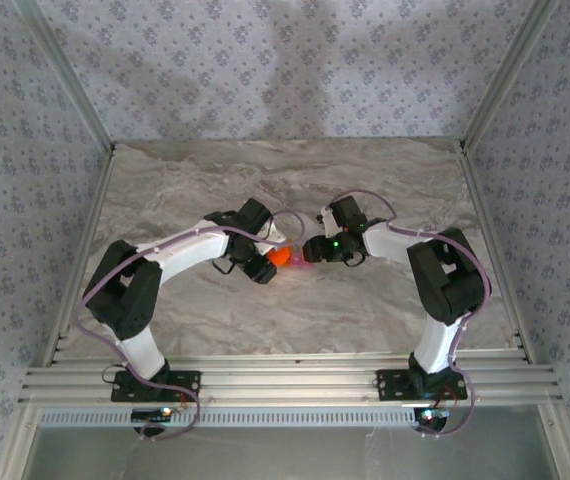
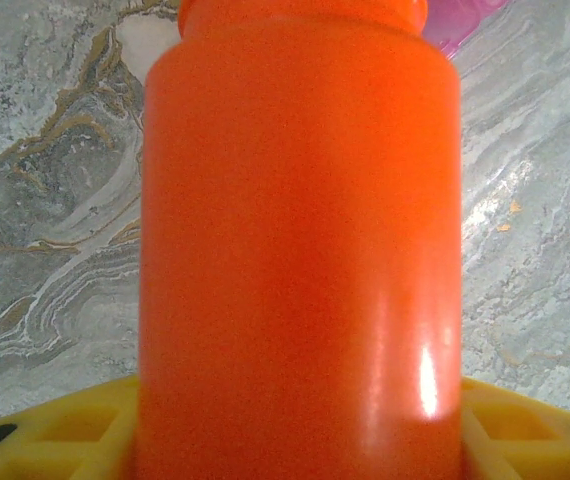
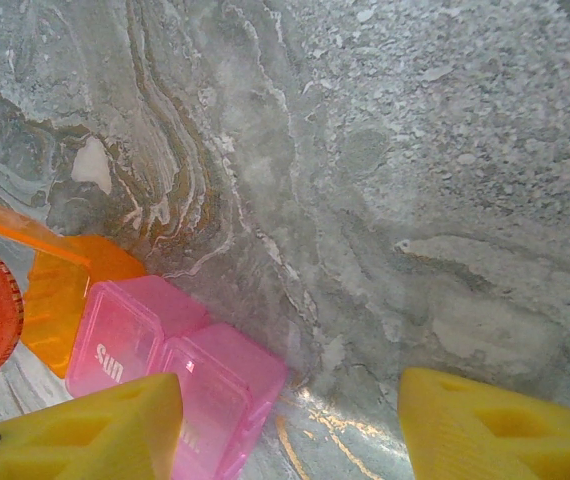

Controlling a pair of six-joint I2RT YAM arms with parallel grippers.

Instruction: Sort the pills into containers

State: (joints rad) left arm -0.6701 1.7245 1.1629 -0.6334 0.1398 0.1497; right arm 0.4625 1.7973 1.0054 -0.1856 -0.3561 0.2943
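Left claw (image 1: pixel 268 264) grips tall orange plastic bottle (image 2: pixel 300 250), evidently for pouring; right claw (image 3: pixel 290 388), spread wide, poised beside translucent pink-and-orange containers (image 3: pixel 125 340).

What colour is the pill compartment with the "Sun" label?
The Sun compartment is translucent pink, clearest in the right wrist view.

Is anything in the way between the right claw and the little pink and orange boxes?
Nothing visible. The open right gripper is right beside the containers, one finger next to the pink part. The orange bottle is on their far side.
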